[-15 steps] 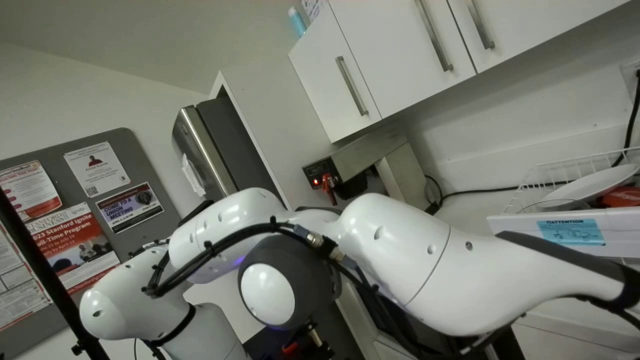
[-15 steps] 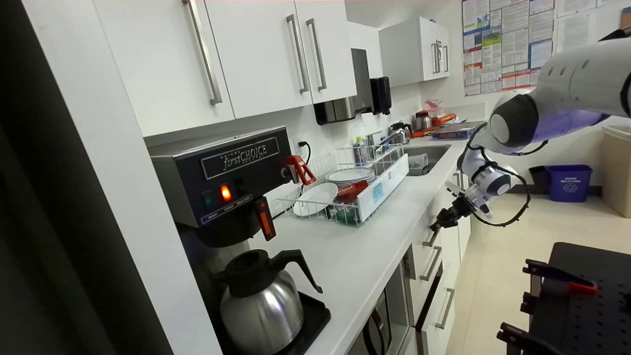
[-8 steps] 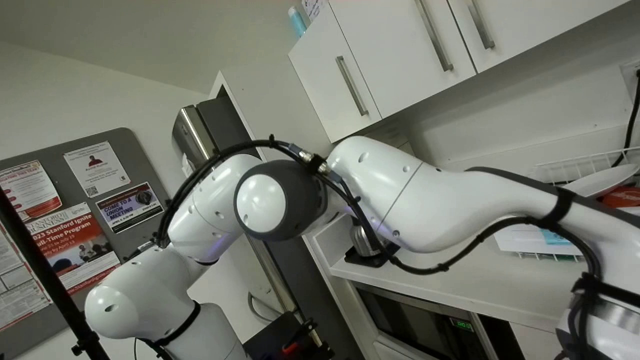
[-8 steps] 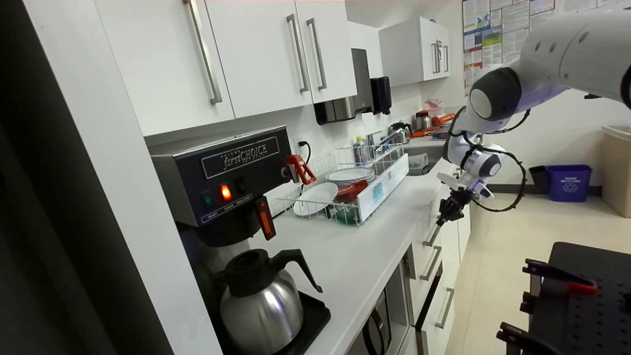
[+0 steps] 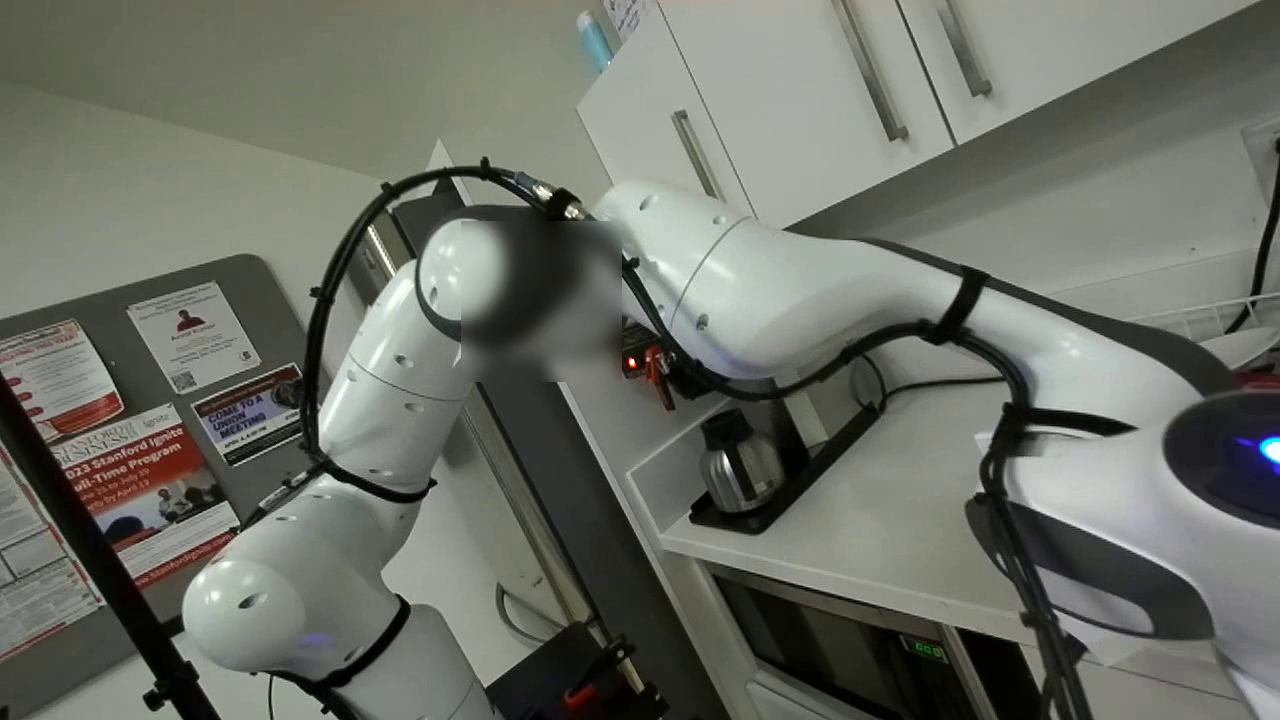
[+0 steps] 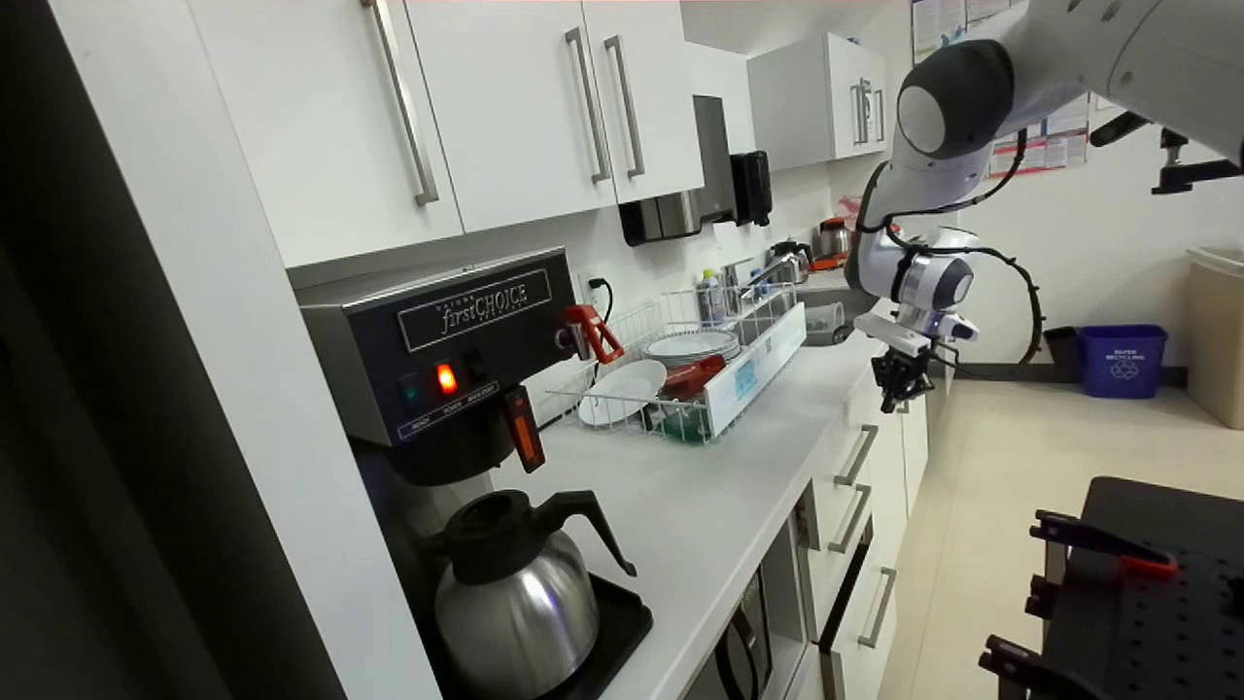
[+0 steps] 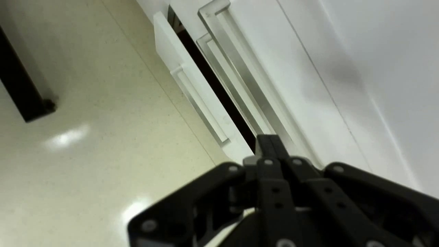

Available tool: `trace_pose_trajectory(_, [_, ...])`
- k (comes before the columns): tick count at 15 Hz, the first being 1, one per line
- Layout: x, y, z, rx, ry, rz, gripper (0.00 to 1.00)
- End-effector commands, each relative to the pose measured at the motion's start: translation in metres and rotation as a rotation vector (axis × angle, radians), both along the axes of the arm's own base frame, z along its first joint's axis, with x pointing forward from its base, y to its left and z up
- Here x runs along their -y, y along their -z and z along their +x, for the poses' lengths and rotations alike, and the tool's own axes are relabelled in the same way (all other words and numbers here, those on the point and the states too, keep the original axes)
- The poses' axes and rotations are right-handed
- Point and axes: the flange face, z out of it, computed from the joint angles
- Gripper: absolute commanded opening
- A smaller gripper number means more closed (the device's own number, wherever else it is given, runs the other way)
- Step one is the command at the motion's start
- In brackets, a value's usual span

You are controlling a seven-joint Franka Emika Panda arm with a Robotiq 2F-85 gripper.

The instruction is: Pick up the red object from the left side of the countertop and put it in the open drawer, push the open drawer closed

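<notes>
Against 0.5 s earlier, the gripper (image 7: 272,146) has risen: in an exterior view its tips no longer overlap the upper end of the top handle (image 6: 855,455) but sit above it, apart in that view. The arm (image 5: 800,290) has lifted too, and more of the steel coffee pot (image 5: 742,470) shows beneath it. The gripper is closed on itself, tip against tip. The bottom drawer (image 7: 205,92), lowest of 3, looks unchanged, partly pulled out, with a dark gap behind its white front. In the wrist view the long axis of that front runs from upper left to lower right, and its face points to the lower left, over the floor (image 7: 113,164); the top handle and middle handle (image 7: 230,85) run parallel to it. In an exterior view a red object (image 6: 692,377), also unmoved, lies in the dish rack (image 6: 777,345) on the countertop (image 6: 680,506), just beside a white oval plate (image 6: 622,392). Its long axis in that view slants from lower left to upper right; which end is its front I cannot tell, nor whether it is the red object the task names.
</notes>
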Motion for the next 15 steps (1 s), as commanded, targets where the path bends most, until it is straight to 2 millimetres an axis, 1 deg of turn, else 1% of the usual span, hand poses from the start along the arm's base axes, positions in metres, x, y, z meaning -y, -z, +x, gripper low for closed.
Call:
trace_pose_trajectory(1, [-0.039,-0.049,-0.019,-0.030,-0.141,-0.112,0.00])
trace_pose_trajectory(3, [-0.057,-0.071,-0.027,-0.044,-0.224,-0.152,0.00])
trace_pose_trajectory(7, [-0.091,-0.116,-0.051,-0.075,-0.349,-0.178,0.00])
trace_pose_trajectory(15, [-0.146,-0.205,-0.103,-0.140,-0.501,-0.240,0.00])
